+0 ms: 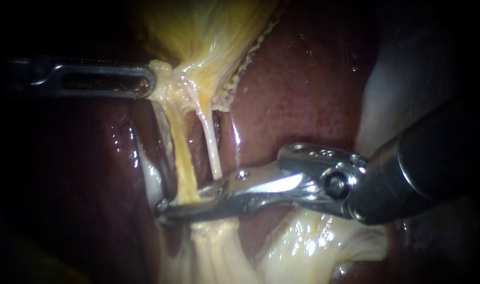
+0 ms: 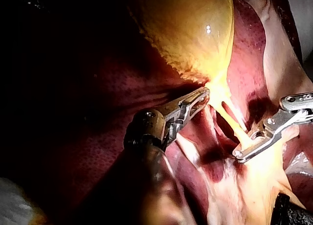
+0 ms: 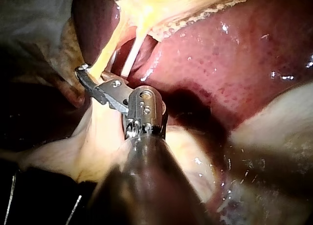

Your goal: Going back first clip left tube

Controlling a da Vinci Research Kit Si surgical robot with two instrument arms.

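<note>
Running upright in the endoscope view, the left tube (image 1: 183,158) is showing as a yellow, fatty, matte cord, taut from the gallbladder (image 1: 197,26) neck down to the pale tissue (image 1: 218,252) below. Its foot is lying between the jaws of the right instrument (image 1: 181,201), which are crossing it almost square-on. A narrow gap is showing, so the jaws are reading as open around it. No clip made out. Backing off would likely mean sliding rightward along the shaft line, clear of the tube. Just beside: the right tube (image 1: 212,144), thin, white, glistening. The left instrument (image 1: 145,81) is gripping the gallbladder neck, jaws closed on it. The liver (image 1: 303,89) is lying behind, wet, dark red.
</note>
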